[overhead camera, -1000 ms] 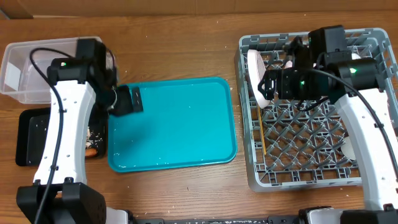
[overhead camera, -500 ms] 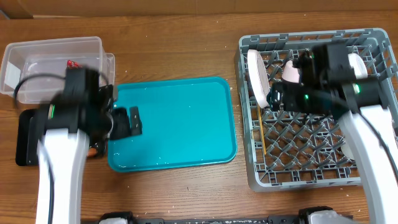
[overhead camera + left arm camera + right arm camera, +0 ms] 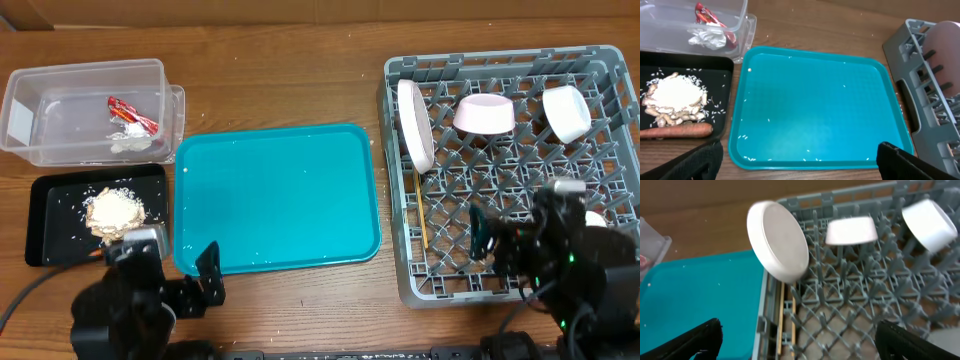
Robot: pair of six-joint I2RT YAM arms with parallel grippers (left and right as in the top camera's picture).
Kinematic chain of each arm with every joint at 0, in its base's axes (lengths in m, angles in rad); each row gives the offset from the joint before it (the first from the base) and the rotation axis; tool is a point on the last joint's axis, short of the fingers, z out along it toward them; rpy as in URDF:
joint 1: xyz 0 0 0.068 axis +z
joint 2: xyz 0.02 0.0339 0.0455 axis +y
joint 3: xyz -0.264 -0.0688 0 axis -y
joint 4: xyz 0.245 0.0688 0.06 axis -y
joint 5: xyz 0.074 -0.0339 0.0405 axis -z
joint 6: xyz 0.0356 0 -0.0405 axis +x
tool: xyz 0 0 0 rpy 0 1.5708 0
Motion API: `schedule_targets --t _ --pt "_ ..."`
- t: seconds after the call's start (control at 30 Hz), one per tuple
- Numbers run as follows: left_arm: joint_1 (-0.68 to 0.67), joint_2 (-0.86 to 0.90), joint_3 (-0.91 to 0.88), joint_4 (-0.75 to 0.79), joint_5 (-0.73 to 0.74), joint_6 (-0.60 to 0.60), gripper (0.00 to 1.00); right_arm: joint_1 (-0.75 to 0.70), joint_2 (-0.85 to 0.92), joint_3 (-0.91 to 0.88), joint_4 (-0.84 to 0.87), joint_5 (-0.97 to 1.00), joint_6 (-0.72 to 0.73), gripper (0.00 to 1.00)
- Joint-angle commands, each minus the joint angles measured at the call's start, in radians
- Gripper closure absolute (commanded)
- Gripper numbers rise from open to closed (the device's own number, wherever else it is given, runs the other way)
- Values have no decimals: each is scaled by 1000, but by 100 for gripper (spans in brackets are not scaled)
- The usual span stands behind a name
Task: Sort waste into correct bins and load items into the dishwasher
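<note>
Both pairs of jaws stand apart, empty. The red wrapper lies in the clear tub at 10 o'clock, rice in the black tray at 9, and the plate in the rack at 3.

The overhead camera looks straight down from high on the whole counter. The left wrist camera sits low at the near edge, facing forward and down, close on the teal tray. The right wrist camera faces likewise over the grey dish rack. Both wrist views share the tray's right side and the rack's left wall.
</note>
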Motion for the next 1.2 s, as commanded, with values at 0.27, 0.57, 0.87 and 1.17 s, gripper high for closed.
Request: schedule_targets --t 0.27,0.57,0.87,1.17 --pt "-2 -23 -15 -108 -15 -3 0 -4 -3 -10 -26 17 5 0" --pt "-2 -23 -15 -108 -14 -3 0 -4 -3 -10 -26 17 5 0" --pt "-2 -23 -15 -108 -14 -3 0 -8 -50 -23 -37 25 4 0" --pt "-2 -23 -15 -108 -14 -3 0 -8 -352 -345 246 20 5 0"
